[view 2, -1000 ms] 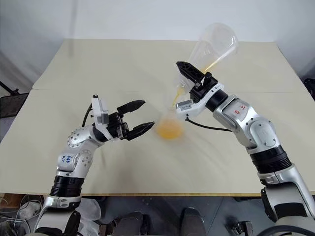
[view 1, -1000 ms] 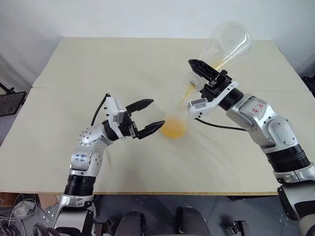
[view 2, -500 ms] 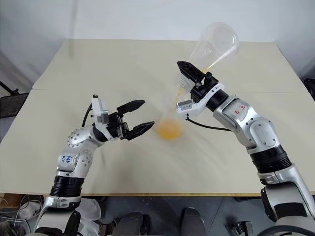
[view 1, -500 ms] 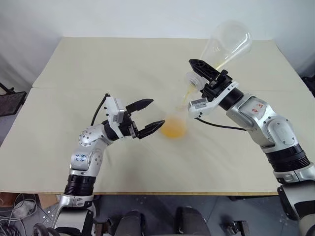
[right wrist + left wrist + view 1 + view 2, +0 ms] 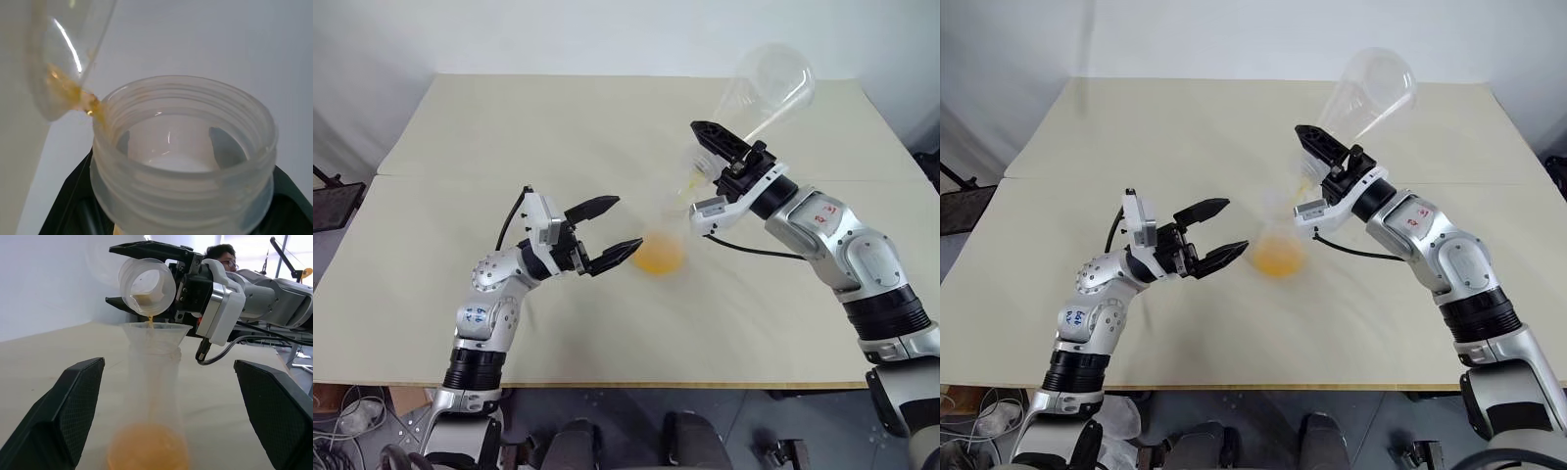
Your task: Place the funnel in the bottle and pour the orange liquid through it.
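— Black jaws of the right gripper (image 5: 713, 149) are clamped on the neck of the larger flask (image 5: 766, 86), tipped mouth-down. Why so steep?

— To drain the last orange liquid (image 5: 150, 322) into the funnel (image 5: 156, 334) seated in the bottle (image 5: 1278, 240), I judge; most has already pooled in its base.

— And the left gripper (image 5: 609, 231)?

— Spread wide, holding nothing, at nine o'clock of the bottle on the table (image 5: 509, 137), probably ready to steady it.
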`<state>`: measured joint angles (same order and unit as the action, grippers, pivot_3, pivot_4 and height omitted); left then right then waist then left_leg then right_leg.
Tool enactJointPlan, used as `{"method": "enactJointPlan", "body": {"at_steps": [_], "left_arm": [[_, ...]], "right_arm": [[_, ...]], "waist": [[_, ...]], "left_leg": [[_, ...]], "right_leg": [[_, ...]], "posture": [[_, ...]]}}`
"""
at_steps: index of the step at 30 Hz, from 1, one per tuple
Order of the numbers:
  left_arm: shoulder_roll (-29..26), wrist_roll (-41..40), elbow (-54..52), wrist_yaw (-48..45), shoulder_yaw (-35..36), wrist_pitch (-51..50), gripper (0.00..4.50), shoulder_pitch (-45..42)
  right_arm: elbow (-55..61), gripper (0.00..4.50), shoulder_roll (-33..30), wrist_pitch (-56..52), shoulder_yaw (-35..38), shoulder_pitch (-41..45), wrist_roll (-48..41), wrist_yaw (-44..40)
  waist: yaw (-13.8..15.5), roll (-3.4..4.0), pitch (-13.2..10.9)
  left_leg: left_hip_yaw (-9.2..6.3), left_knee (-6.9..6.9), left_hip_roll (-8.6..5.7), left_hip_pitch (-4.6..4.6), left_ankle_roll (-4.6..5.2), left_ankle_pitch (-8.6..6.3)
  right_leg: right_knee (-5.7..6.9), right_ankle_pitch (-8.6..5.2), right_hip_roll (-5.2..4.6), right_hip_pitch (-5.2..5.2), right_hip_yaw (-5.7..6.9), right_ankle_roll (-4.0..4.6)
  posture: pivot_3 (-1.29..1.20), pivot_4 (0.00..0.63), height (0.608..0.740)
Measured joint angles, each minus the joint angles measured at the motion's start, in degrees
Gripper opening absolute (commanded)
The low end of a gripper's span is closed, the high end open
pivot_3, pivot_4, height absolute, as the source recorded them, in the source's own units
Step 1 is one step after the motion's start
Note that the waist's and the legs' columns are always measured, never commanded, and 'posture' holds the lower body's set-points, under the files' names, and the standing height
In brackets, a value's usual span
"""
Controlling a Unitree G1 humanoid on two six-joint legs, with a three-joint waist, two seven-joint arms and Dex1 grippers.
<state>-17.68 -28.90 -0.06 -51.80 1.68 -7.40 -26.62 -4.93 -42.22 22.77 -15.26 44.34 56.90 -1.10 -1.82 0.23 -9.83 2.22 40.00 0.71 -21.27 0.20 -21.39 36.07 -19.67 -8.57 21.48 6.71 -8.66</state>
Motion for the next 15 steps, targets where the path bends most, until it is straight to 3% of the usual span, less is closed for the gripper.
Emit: {"method": "enactJointPlan", "body": {"at_steps": [15], "left_arm": [[0.01, 0.01, 0.06, 0.01, 0.0, 0.04, 4.5, 0.0]], "right_arm": [[0.19, 2.48, 0.03, 0.92, 0.0, 0.12, 0.43, 1.08]], "waist": [[0.01, 0.0, 0.0]], "left_leg": [[0.0, 0.0, 0.0, 0.0, 0.0, 0.0]], "right_leg": [[0.0, 0.0, 0.0, 0.0, 0.0, 0.0]], "posture": [[0.0, 0.15, 0.74]]}}
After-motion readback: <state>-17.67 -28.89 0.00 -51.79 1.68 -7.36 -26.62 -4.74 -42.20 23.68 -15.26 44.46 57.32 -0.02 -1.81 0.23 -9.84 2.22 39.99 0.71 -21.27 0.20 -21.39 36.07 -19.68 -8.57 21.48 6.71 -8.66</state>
